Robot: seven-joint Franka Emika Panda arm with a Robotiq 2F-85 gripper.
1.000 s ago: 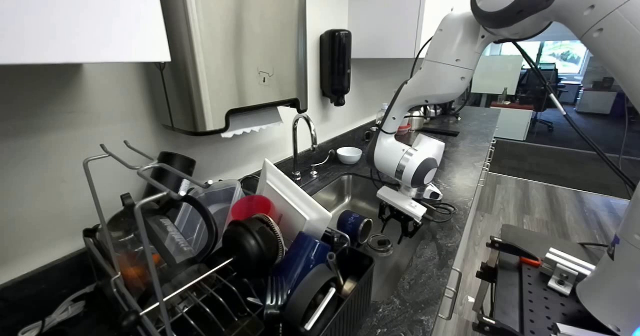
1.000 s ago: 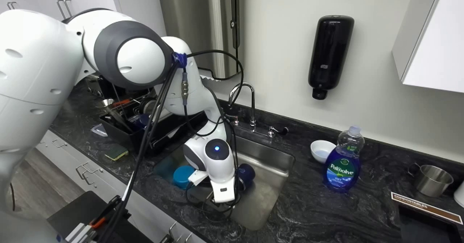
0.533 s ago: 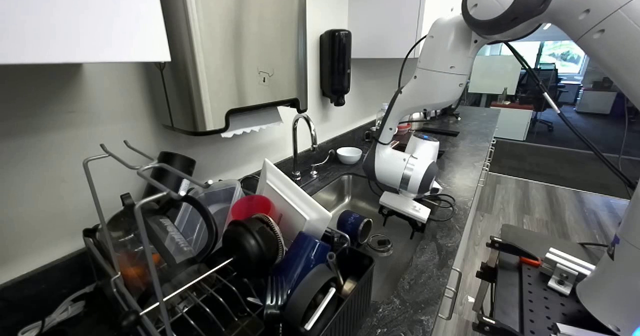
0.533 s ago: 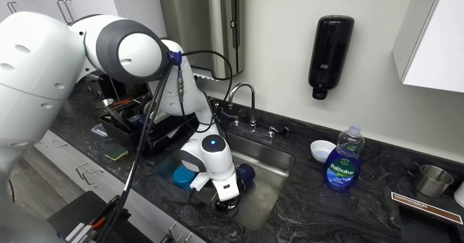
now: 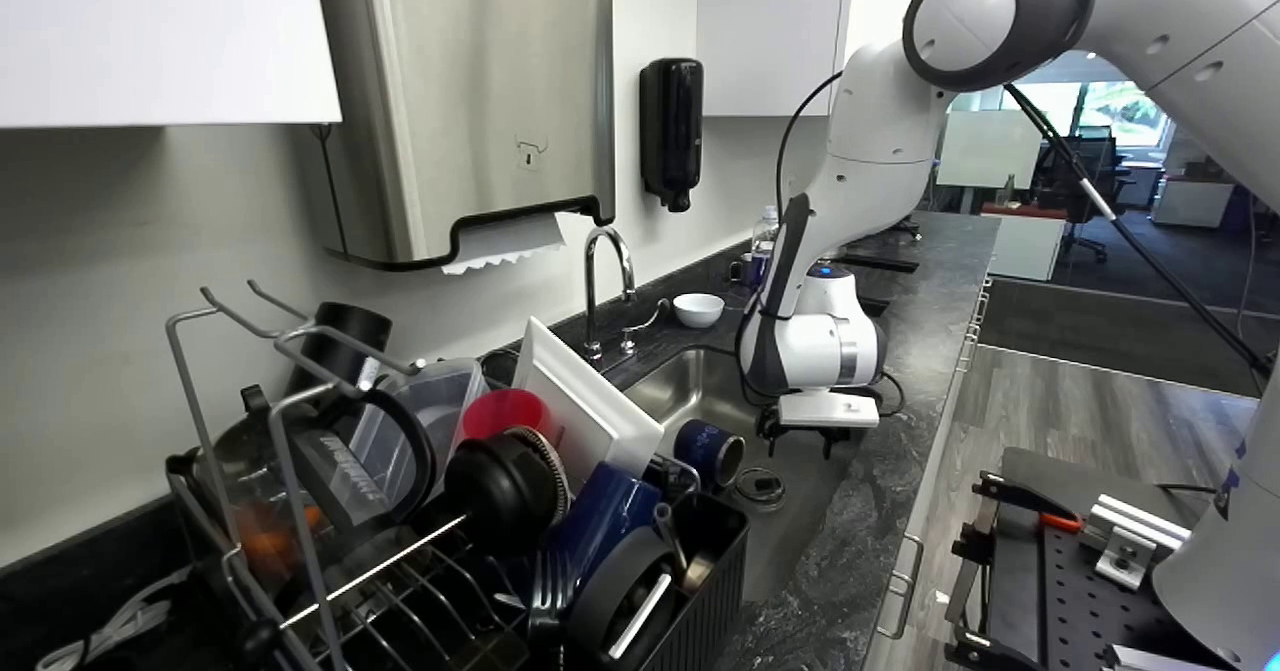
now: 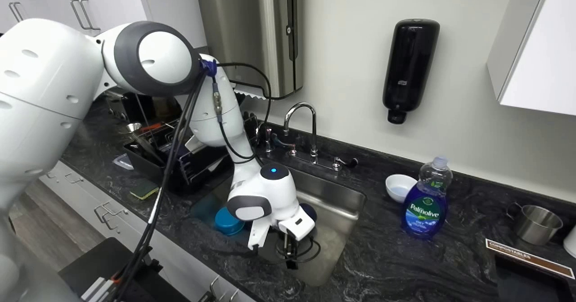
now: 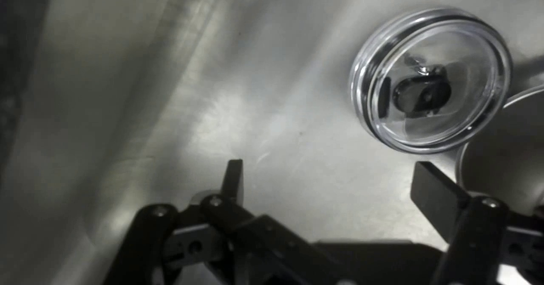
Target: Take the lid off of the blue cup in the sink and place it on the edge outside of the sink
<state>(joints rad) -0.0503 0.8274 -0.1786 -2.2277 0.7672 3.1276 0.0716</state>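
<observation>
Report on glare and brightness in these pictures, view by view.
Wrist view: pale, soft-edged glare blotches the sink; in an exterior view, the distant window looks partly washed out; in an exterior view, the chrome faucet carries bright glints.

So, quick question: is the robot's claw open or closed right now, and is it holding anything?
Claw: open wide, holding nothing; just the steel of the sink shows between its fingertips.

In an exterior view I read "Palmolive" on the blue bottle (image 6: 423,211) and "COMPOSTABLES" on the brown-and-white sign (image 6: 530,258).
</observation>
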